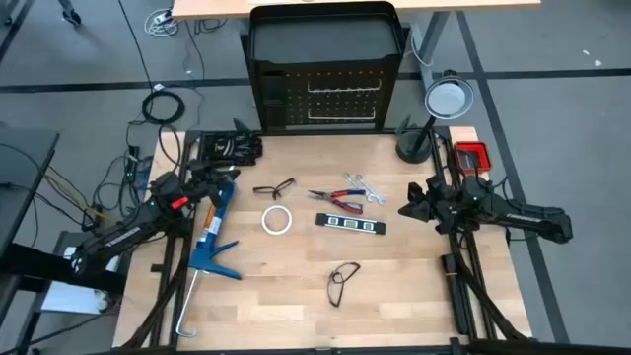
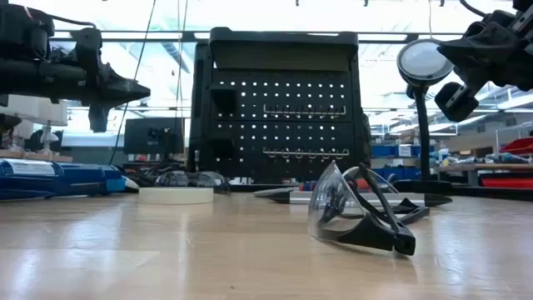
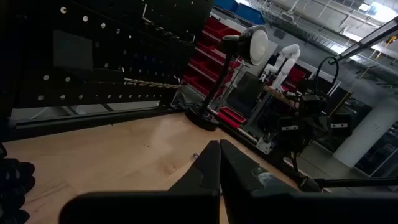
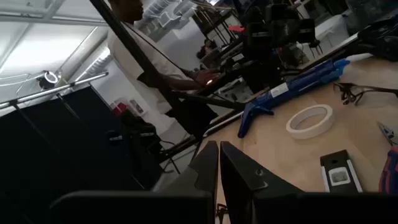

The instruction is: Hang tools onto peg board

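The peg board (image 1: pixel 325 89) stands upright at the table's far edge, its hooks bare. The tools lie flat on the wooden top: safety glasses (image 1: pixel 273 188), red-handled pliers (image 1: pixel 335 202), silver wrenches (image 1: pixel 360 185), a black bar (image 1: pixel 349 224), a white tape roll (image 1: pixel 276 220) and a second pair of glasses (image 1: pixel 342 281) nearer the front. My left gripper (image 1: pixel 235 170) hovers shut at the table's left, above the caulking gun's far end. My right gripper (image 1: pixel 406 209) hovers shut at the table's right. Both wrist views show shut fingers, left (image 3: pixel 219 155) and right (image 4: pixel 219 155), with nothing between them.
A large blue caulking gun (image 1: pixel 212 237) lies along the table's left side. A round lamp (image 1: pixel 446 99) on a black stand is at the far right corner, next to a red box (image 1: pixel 471 155). A person (image 4: pixel 149 56) stands in the room beyond the table's left.
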